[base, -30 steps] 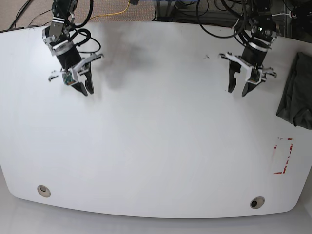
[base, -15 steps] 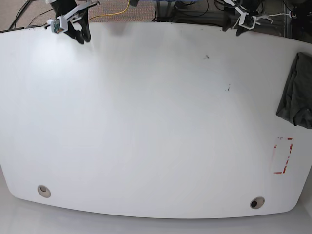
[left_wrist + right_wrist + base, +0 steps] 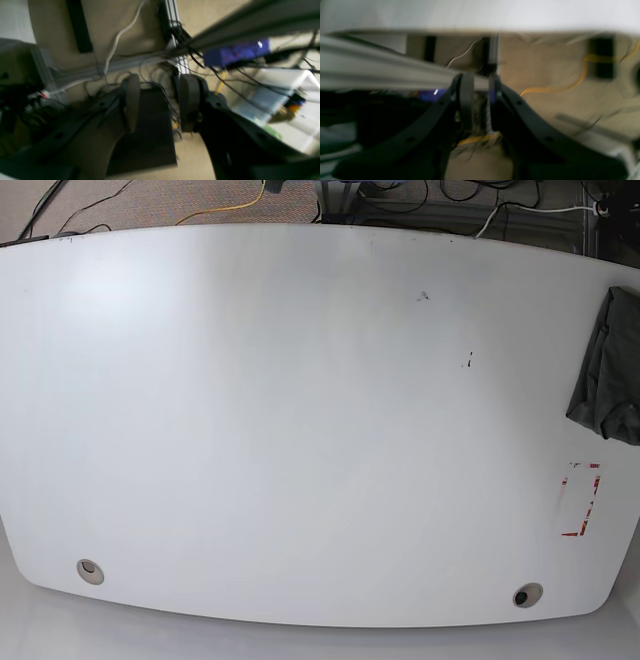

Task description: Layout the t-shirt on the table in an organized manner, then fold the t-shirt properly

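- The t-shirt (image 3: 608, 370) is a dark charcoal, soft, creased bundle of cloth at the right edge of the base view, lying on the table (image 3: 300, 430) and partly cut off by the frame.
- The table is a glossy white slab with curved edges; a round grommet hole (image 3: 90, 571) sits at lower left and another (image 3: 526, 595) at lower right.
- A red tape rectangle (image 3: 582, 500) lies at lower right, just below the shirt; small dark specks (image 3: 467, 362) dot the upper right.
- Neither arm shows in the base view.
- The left gripper (image 3: 158, 102), matte black with rounded pads, has its fingers spread with nothing between them, over beige floor and tangled cables (image 3: 200, 67); the picture is blurred.
- The right gripper (image 3: 478, 100), also black, has fingers set close with a narrow gap, empty, above a yellow cable (image 3: 555, 87) on the floor.
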Robot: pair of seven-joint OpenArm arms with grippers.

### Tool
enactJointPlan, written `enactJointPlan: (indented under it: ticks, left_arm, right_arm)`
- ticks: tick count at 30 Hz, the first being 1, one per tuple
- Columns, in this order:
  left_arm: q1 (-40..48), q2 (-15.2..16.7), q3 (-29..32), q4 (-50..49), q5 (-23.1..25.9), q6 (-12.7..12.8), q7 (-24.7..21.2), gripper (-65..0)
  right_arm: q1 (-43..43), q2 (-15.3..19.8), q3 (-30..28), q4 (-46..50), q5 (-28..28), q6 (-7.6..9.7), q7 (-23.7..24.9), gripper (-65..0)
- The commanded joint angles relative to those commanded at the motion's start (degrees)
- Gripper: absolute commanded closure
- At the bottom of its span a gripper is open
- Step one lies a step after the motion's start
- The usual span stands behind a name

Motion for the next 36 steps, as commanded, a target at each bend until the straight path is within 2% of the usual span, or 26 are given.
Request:
enactJointPlan:
  ticks: [3, 5, 9, 15, 21, 25, 29, 33, 36]
  left_arm:
    - [-4.13, -0.62, 0.97, -7.74, 0.18, 0.00, 0.09, -23.7]
    - [-7.82, -2.29, 1.76, -14.15, 0.18, 0.00, 0.09, -23.7]
    - [-14.86, -3.69, 3.43, -24.00, 0.09, 0.09, 0.09, -23.7]
    - [-25.41, -3.60, 4.92, -40.18, 0.09, 0.09, -0.18, -23.7]
    - [-34.37, -3.60, 6.33, -52.13, 0.18, 0.09, -0.18, -23.7]
    - [-40.53, -3.69, 6.33, -60.57, 0.18, 0.44, -0.18, -23.7]
    - [-46.68, -4.92, 6.33, -69.36, 0.18, 5.10, -0.53, -23.7]
    - [-52.31, -5.54, 7.56, -76.92, 0.18, 8.00, -5.01, -23.7]
    - [-56.09, -5.63, 8.09, -81.93, 0.18, 9.41, -7.03, -23.7]
  right_arm:
    - [4.66, 0.88, -3.96, -8.97, -3.34, 0.00, 0.18, -9.5]
    - [8.70, 0.88, -5.63, -16.70, -7.03, 0.00, 0.35, -9.5]
    - [15.30, 0.70, -5.80, -26.55, -10.73, 0.00, 2.64, -9.4]
    - [25.32, 0.79, -5.89, -42.55, -13.10, 0.00, 7.91, -9.4]
    - [33.32, 0.88, -5.98, -52.57, -16.35, 0.00, 9.14, -9.4]
    - [36.40, 0.88, -6.24, -54.95, -18.20, 0.00, 10.46, -9.4]
    - [38.68, 0.62, -6.15, -55.21, -20.48, 0.00, 10.46, -9.8]
    - [41.23, -0.97, -6.15, -55.30, -21.89, -0.22, 10.02, -10.1]
    - [42.99, -1.05, -6.15, -55.30, -23.30, -2.42, 7.56, -10.1]
